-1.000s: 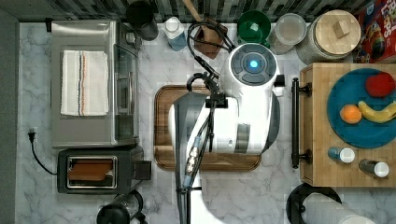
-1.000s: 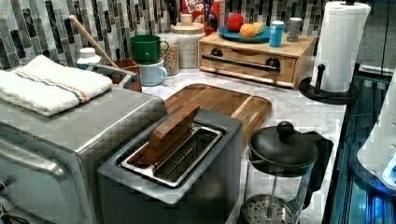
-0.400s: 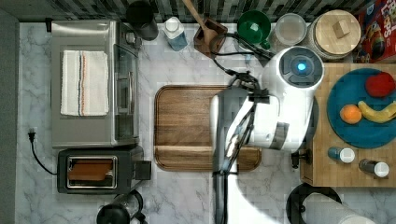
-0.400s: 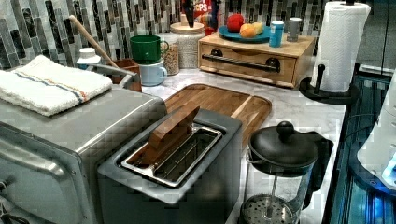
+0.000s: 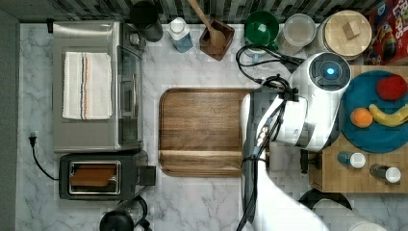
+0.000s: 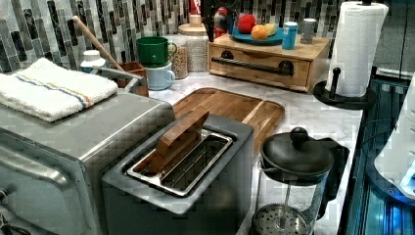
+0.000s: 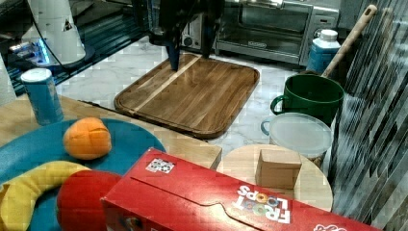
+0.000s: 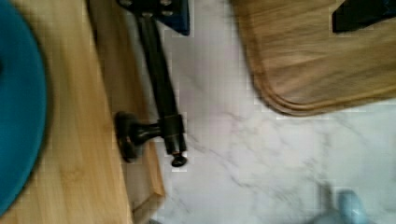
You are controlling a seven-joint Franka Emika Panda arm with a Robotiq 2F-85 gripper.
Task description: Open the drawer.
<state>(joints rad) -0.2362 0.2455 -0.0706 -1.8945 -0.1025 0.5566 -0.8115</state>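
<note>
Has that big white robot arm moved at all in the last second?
Yes. In the top view the arm has swung toward the top view's right, off the wooden tray and over the cabinet.

Pale, matt wood on the drawer (image 6: 259, 66), fronted by a smooth black metal bar handle (image 8: 161, 88). Darker, satin-finished wood on the tray (image 5: 204, 130). Glossy white veined marble across the counter (image 5: 192, 197). Brushed metal on the toaster oven (image 5: 96, 86), ribbed cloth towel (image 5: 86, 85) atop.

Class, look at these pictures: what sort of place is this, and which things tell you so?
Most likely a kitchen counter, perhaps a mock-up for robot work: a toaster, a toaster oven and a French press stand on a marble worktop before a tiled backsplash.
</note>
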